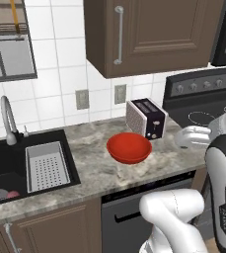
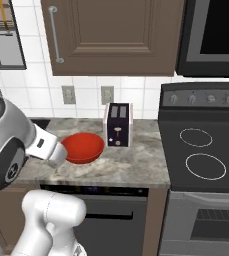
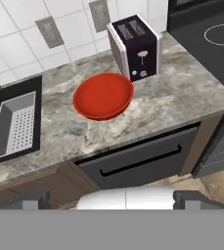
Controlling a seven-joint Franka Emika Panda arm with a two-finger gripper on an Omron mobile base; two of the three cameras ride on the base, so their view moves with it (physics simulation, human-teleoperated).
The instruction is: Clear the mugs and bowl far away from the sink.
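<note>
Left base view. The red bowl [image 1: 129,147] is shown resting upright on the marbled tabletop [image 1: 92,170], just in front of the toaster [image 1: 146,118] and apart from the black sink [image 1: 6,168], whose grey perforated tray [image 1: 46,166] sits at its right side beside the chrome tap [image 1: 7,120]. Something pinkish and a dark round shape lie low in the basin; what they are cannot be told. The arm is folded at the right edge.

Right base view. The bowl [image 2: 83,147] is seen between the arm's forearm and the toaster [image 2: 118,124], with the stove [image 2: 206,150] well to the right. Bare tabletop [image 2: 136,165] between toaster and stove is judged the sensible destination, being farthest from the basin.

Hand view. The tool [image 3: 111,200] is held high and back from the tabletop edge, its two tips spread fully wide with nothing between them. The bowl [image 3: 103,96] lies ahead, centred, the toaster [image 3: 134,48] just behind it and the sink tray [image 3: 15,126] to the left. For a sound grasp, the tool should be brought down over the near rim so that one tip passes inside and one outside the wall; a grasp across the full width is judged impossible. The side facing the toaster is best avoided, and the bowl lifted clear before it is carried toward the stove side.
</note>
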